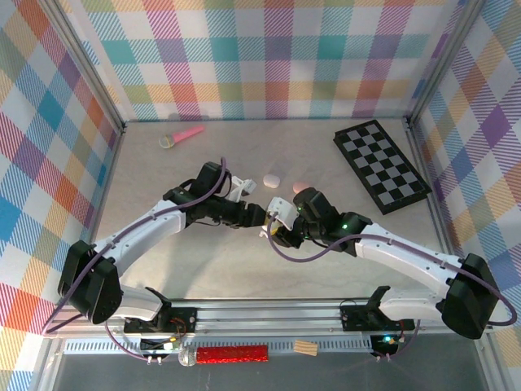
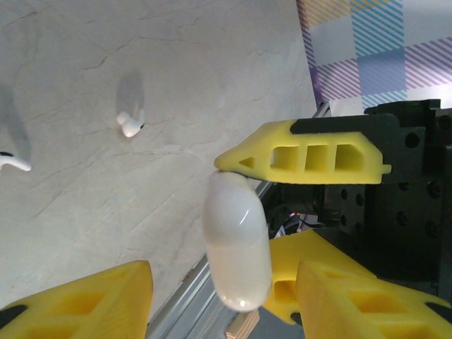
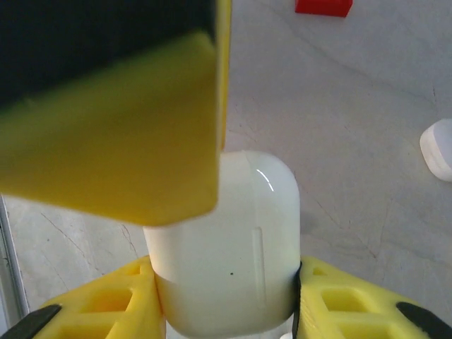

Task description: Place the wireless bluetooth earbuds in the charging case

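top camera: left gripper [image 1: 259,214] and right gripper [image 1: 278,232] met mid-table [image 1: 203,269], plaid walls [image 1: 269,49] all round. left wrist: my jaws stood half open astride the white charging case [image 2: 236,244], earbuds [image 2: 131,123] loose on the pale marbled surface. right wrist: jaws clamped the case's base. i judged the lid wanted a gentle, square pinch
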{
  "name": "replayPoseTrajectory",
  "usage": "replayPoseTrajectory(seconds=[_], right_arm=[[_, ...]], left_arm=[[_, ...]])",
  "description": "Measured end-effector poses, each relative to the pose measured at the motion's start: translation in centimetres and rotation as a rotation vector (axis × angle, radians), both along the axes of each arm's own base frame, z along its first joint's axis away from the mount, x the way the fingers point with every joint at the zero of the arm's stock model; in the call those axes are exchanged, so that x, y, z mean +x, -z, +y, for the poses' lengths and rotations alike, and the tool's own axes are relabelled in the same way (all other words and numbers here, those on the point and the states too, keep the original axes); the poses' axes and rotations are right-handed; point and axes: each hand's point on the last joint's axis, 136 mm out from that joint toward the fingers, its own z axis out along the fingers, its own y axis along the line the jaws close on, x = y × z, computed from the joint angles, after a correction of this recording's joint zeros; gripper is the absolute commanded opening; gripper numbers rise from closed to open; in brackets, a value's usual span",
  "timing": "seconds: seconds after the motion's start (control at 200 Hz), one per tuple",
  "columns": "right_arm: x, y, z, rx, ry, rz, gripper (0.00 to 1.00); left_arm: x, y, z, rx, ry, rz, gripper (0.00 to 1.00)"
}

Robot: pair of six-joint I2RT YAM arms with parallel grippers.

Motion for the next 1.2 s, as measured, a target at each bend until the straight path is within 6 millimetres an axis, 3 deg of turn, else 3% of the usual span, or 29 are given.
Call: replayPoseTrajectory(seconds=[0.155,0.385,0.445,0.57,0.63,0.745,0.905,1.065,1.2], right_arm=[[0.0,-0.2,0.1,0.01,-0.004,0.001,0.37],[0.4,-0.4,0.1,0.019,0.004,-0.006,0.42],[0.4,-0.4,0.0,0.019,0.006,-0.005,0.5],[0.6,-0.8,-0.1,0.039,0.006,-0.006,0.78],[0.5,-1.5,-0.2,0.069,0.002,0.003,0.84],[-0.1,-3.9,-0.8,0.171,-0.01,0.014,0.86],[-0.4,-7.4,-3.2,0.375,0.032,0.084,0.88],[0.5,-9.4,-4.7,0.568,0.084,0.211,0.8],[0.8,-10.6,-4.9,0.681,0.072,0.321,0.71]], left_arm=[[-0.5,-0.1,-0.8,-0.018,0.028,0.004,0.41],[-0.5,-0.1,-0.9,-0.018,0.029,0.005,0.18],[-0.4,-0.2,-1.0,-0.023,0.029,-0.003,0.16],[-0.2,-0.6,-1.3,-0.041,0.037,-0.031,0.09],[0.2,-0.9,-1.5,-0.057,0.039,-0.06,0.07],[0.8,-1.0,-1.9,-0.091,0.047,-0.131,0.07],[0.7,-1.4,-1.7,-0.146,0.068,-0.263,0.08],[-0.6,-4.8,-1.6,-0.303,0.138,-0.52,0.07],[-1.6,-7.7,-1.8,-0.426,0.2,-0.686,0.09]])
